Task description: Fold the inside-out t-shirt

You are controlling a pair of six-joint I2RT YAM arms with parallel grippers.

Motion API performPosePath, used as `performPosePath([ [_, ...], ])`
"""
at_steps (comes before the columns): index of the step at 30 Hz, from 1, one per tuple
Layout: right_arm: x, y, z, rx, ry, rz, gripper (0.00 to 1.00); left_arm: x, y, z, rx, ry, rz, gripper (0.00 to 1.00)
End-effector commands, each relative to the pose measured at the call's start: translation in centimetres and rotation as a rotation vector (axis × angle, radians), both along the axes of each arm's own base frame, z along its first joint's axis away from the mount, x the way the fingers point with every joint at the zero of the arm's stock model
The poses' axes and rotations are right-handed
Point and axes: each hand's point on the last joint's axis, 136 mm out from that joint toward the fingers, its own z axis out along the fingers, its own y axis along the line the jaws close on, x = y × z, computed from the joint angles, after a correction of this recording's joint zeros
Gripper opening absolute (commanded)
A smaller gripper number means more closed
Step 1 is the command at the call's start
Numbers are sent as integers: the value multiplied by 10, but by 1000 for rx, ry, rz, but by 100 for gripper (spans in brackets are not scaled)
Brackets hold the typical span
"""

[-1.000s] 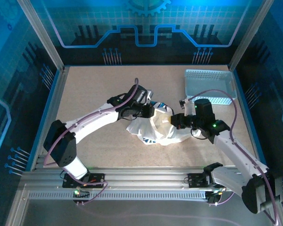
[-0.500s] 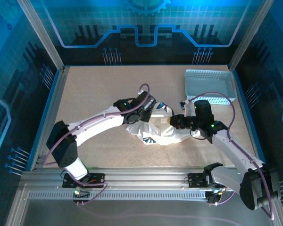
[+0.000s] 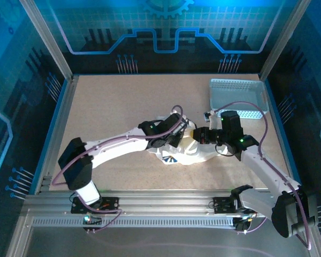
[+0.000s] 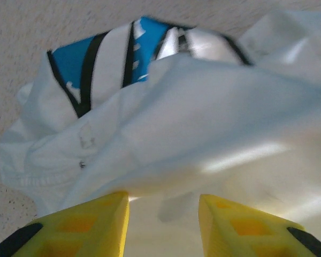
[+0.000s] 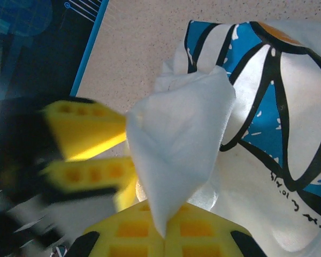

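At closed right tool, pinches peak of white soft-cloth t-shirt with blue-and-dark logo, probably for spreading; lies heaped on surface just ahead of parted left tool.

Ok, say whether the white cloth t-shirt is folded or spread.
Neither: the white cloth t-shirt lies crumpled in a heap, a corner pinched by the right gripper.

In the top view the left arm has swung toward the centre of the frame, so the left gripper is now just beside the right gripper, which has barely moved. The left jaws have parted. The inside-out t-shirt has become a smaller heap, its left edge drawn in.
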Motion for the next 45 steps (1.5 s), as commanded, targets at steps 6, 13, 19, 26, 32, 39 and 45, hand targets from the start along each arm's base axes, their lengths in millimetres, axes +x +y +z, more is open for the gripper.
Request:
performPosePath([
  [6, -2, 3, 8, -3, -24, 15, 0, 36, 7, -26, 3, 46, 123, 44],
  [13, 14, -15, -22, -106, 18, -84, 6, 55, 2, -34, 3, 48, 134, 44],
  [19, 29, -25, -38, -112, 65, -136, 13, 55, -9, -52, 50, 88, 81, 49],
  [26, 36, -24, -35, -104, 59, -137, 19, 62, -5, -69, 164, 93, 81, 58],
  [32, 35, -23, -34, -106, 58, -138, 19, 71, 4, -70, 230, 64, 124, 33],
  [39, 36, -28, -53, -193, 75, -144, 17, 62, -2, -26, 82, 13, 128, 2],
  [45, 40, -23, -61, -251, 67, -111, 18, 42, -7, 18, -98, -11, 87, 0],
])
